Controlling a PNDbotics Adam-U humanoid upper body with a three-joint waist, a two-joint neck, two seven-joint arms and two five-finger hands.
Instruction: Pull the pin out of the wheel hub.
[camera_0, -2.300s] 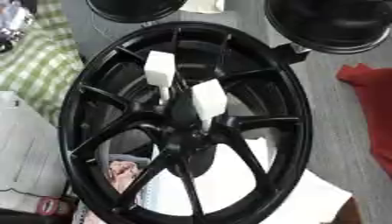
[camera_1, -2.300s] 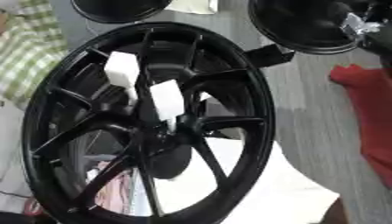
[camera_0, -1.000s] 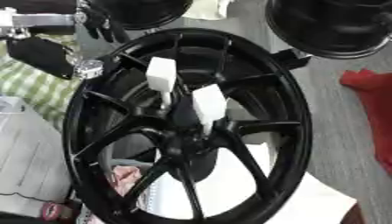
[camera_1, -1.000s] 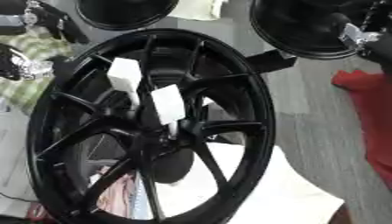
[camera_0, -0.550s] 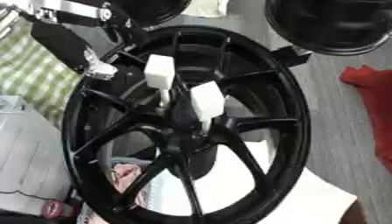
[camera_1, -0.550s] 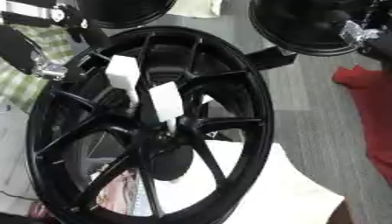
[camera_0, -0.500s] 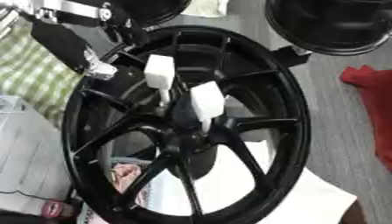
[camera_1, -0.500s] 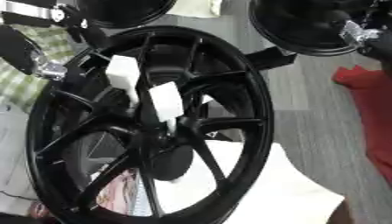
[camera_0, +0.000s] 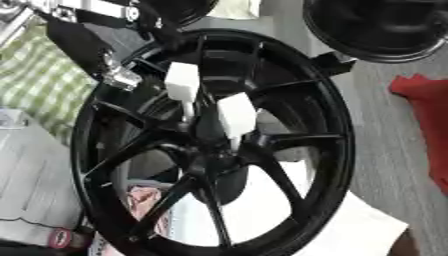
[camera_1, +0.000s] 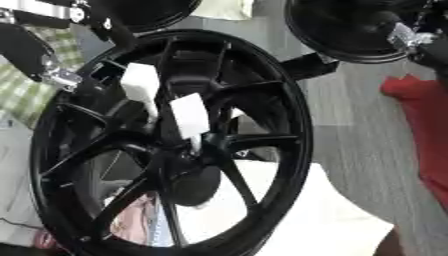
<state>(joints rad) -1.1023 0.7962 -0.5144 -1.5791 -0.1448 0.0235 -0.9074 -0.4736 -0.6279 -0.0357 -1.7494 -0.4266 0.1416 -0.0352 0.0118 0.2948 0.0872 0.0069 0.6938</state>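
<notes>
A large black wheel hub (camera_0: 332, 150) with several spokes fills both views. Two pins with white block heads stand near its centre: one higher up (camera_0: 183, 82), one nearer the middle (camera_0: 236, 114). My left hand (camera_0: 83, 47) comes in from the upper left, black with a silver joint, hovering over the rim just left of the upper pin. Its fingers are spread and touch neither pin. Only a sliver of my right hand (camera_1: 418, 39) shows at the upper right edge of the right eye view, well away from the hub.
Two more black wheels lie beyond, one at the upper right (camera_0: 376, 30) and one at the top (camera_0: 179, 7). A red cloth (camera_0: 424, 115) lies to the right, a green checked cloth (camera_0: 35, 85) to the left. White sheets (camera_0: 350, 230) lie under the hub.
My left hand has come in from the upper left and moved right over the rim, toward the upper white pin. Hub and pins have not moved.
</notes>
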